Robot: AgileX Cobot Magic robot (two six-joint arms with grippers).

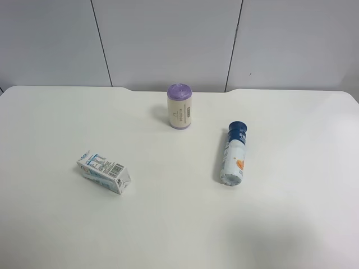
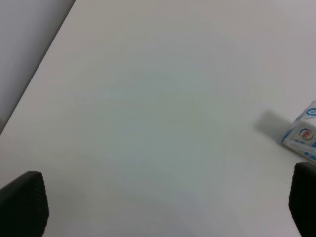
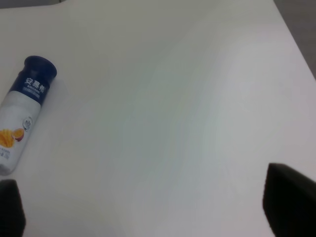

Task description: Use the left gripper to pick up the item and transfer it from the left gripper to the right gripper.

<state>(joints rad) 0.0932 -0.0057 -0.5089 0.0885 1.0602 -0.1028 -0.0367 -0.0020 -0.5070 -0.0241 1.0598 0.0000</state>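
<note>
**Desk:** What does the high camera take in?

**Photographer:** A white bench (image 1: 179, 235) with three things on it, well apart from one another. The drink carton (image 1: 104, 172), white and light blue, lies on its side at lower left of the frame with its barcode facing up. A purple-topped cream cylinder (image 1: 180, 106) stands upright at upper centre. A blue-capped white bottle (image 1: 233, 153) lies flat at right of centre, cap pointing to the far edge of the bench. Grey wall panels (image 1: 168, 39) run behind.

**Desk:** And the tools?

**Photographer:** Only the wrist cameras show them. The left tool (image 2: 163, 205) is spread wide, its two black fingers (image 2: 22, 202) at opposite corners of the picture with nothing but bare bench between them. One end of the carton (image 2: 302, 138) shows in that view, near one finger but not touching it.

**Desk:** The other arm?

**Photographer:** The right tool (image 3: 148, 207) is likewise spread wide and holds nothing, its dark fingers (image 3: 289, 202) blurred. Its camera picks up the bottle (image 3: 22, 116) lying on the bench, orange fruit printed on the label, a detail too small to read from above. The cylinder shows in the high view alone.
</note>
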